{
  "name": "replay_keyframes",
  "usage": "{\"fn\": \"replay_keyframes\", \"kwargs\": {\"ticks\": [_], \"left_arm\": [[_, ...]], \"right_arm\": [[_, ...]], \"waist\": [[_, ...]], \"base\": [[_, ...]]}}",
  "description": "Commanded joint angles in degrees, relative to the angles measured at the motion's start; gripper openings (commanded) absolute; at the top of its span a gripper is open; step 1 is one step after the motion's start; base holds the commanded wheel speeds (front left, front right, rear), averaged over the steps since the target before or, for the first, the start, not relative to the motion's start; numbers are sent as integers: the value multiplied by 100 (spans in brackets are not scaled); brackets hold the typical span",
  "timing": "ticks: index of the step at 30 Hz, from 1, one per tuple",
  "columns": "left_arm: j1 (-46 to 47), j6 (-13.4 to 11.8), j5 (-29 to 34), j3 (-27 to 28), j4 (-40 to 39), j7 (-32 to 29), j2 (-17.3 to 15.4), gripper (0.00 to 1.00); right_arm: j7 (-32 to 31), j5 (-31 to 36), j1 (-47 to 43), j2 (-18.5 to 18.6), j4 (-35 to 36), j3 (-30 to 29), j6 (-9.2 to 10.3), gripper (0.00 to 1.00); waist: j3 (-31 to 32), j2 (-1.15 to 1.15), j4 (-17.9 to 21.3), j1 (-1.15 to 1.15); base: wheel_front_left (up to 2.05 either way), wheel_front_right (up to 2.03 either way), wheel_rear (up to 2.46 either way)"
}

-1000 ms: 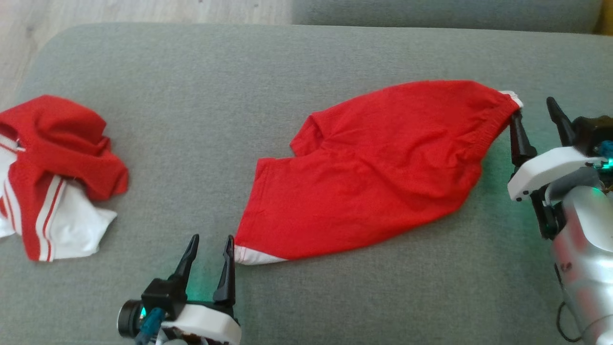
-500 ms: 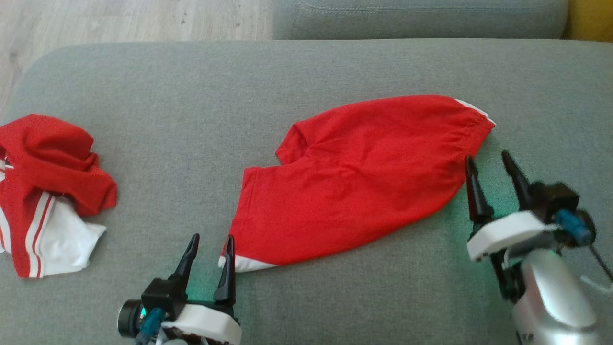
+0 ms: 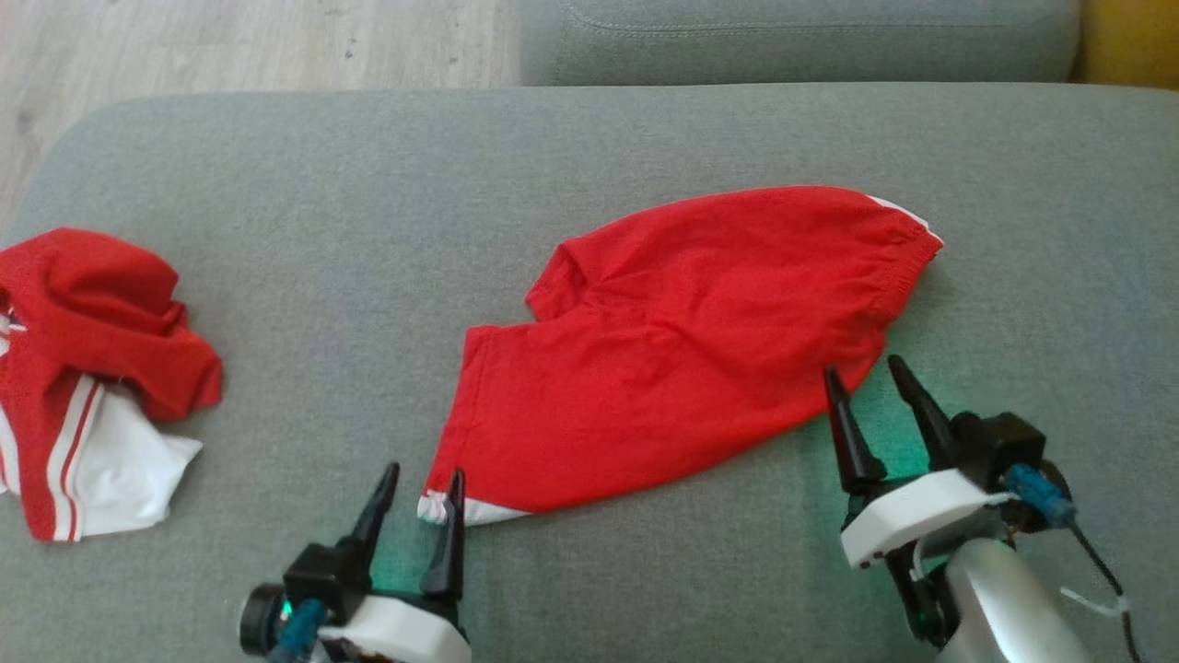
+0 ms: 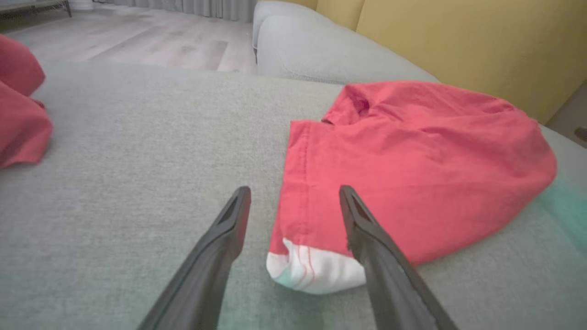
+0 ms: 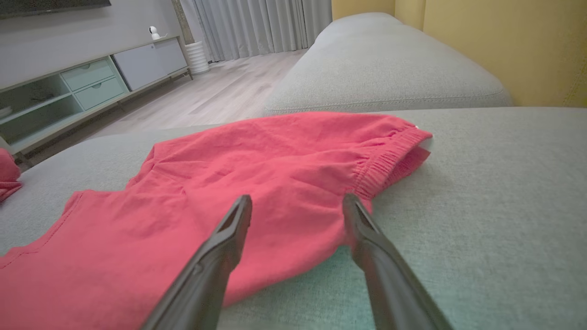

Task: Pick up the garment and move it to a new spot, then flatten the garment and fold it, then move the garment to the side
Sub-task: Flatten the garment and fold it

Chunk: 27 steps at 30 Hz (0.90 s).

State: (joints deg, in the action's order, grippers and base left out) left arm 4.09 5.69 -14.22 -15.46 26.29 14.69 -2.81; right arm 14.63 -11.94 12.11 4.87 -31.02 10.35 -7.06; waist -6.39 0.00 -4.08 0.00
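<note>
A pair of red shorts (image 3: pixel 686 350) lies folded in half on the grey cushion (image 3: pixel 368 230), waistband at the far right, white-trimmed leg hem at the near left. My left gripper (image 3: pixel 424 479) stands open just in front of that white hem corner (image 4: pixel 316 270), which lies between and below the fingers, not gripped. My right gripper (image 3: pixel 864 376) is open at the shorts' near right edge, below the elastic waistband (image 5: pixel 390 156), its left fingertip at the fabric's edge.
A second red and white garment (image 3: pixel 87 378) lies crumpled at the cushion's left edge. Another grey cushion (image 3: pixel 792 41) sits behind, wooden floor (image 3: pixel 230 46) beyond the far left. A yellow backrest (image 5: pixel 504 41) rises at the right.
My right gripper has left the waistband's far corner and come down toward me to the shorts' near right edge. The head camera shifted a little. The shorts lie as before.
</note>
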Motion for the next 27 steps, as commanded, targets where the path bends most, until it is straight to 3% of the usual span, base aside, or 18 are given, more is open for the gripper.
{"fn": "replay_keyframes", "kwargs": {"ticks": [1,10,17,19,27], "left_arm": [[48,43,-34,73,-32,30,-7,100],[290,101,-55,54,776,30,-7,100],[359,116,7,63,766,30,-7,100],[358,126,41,26,788,30,-7,0],[716,174,303,-391,-111,30,-7,0]], "right_arm": [[37,-26,60,-37,209,150,-43,100],[37,-54,10,20,248,138,-43,100],[37,-40,-39,0,274,59,-43,100],[37,-48,-51,-13,258,45,-43,100],[37,-93,-56,-89,189,-32,-43,100]], "waist": [[3,0,32,0],[-41,0,259,0],[-68,0,339,0],[-62,0,348,0],[3,0,520,0]], "base": [[0,0,0],[0,0,0],[0,0,0],[0,0,0],[0,0,0]]}}
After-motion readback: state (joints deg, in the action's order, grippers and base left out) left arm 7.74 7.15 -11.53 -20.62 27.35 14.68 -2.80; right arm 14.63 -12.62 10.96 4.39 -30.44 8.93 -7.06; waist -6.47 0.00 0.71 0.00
